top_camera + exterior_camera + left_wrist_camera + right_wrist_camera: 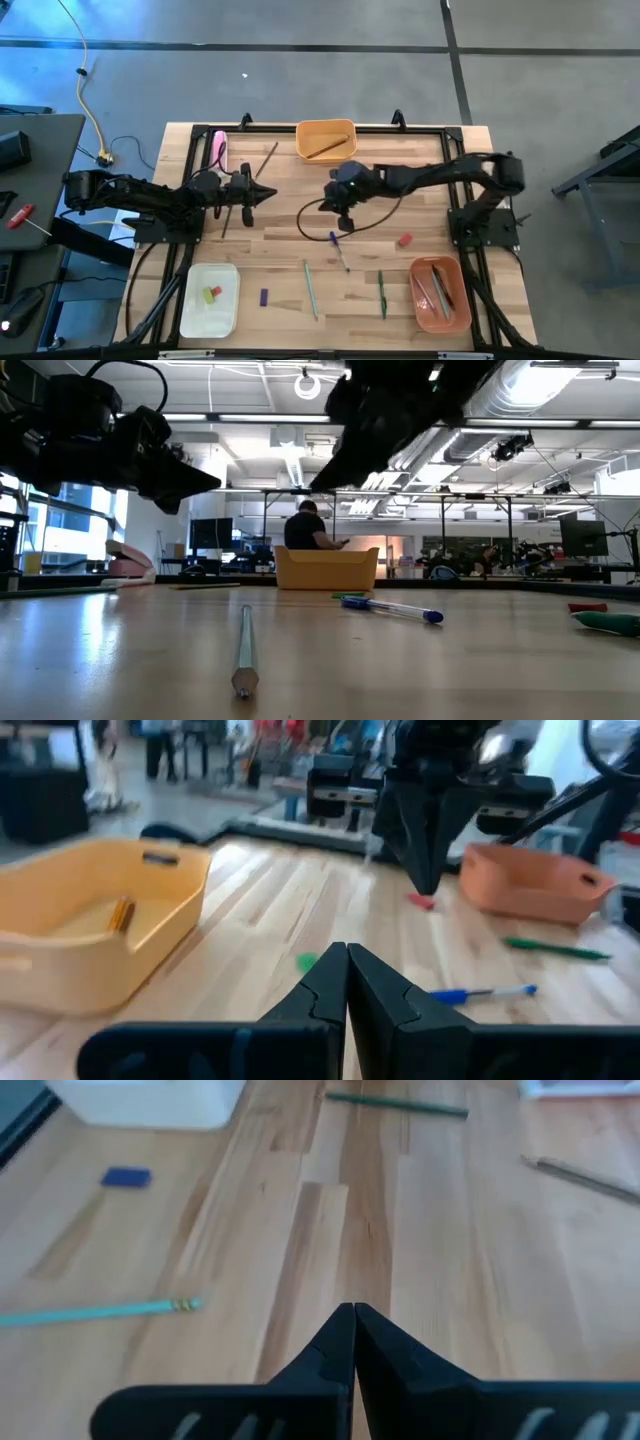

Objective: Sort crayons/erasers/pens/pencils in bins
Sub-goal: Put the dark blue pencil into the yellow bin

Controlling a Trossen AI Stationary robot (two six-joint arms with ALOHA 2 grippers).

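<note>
Nearest me, I see the shallow white plastic bin (208, 300) holding stubby erasers; the salmon-orange tub (440, 294) holds pens. Mid-table, my left gripper (268, 192) and right gripper (346, 222) hover pinched together, empty. Farthest, the yellow-orange tub (326, 140) holds a brown pencil (327, 148).

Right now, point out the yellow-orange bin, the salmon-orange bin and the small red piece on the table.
yellow-orange bin (303, 131): high view, left rim.
salmon-orange bin (417, 295): high view, left wall.
small red piece (404, 240): high view, its middle.
</note>
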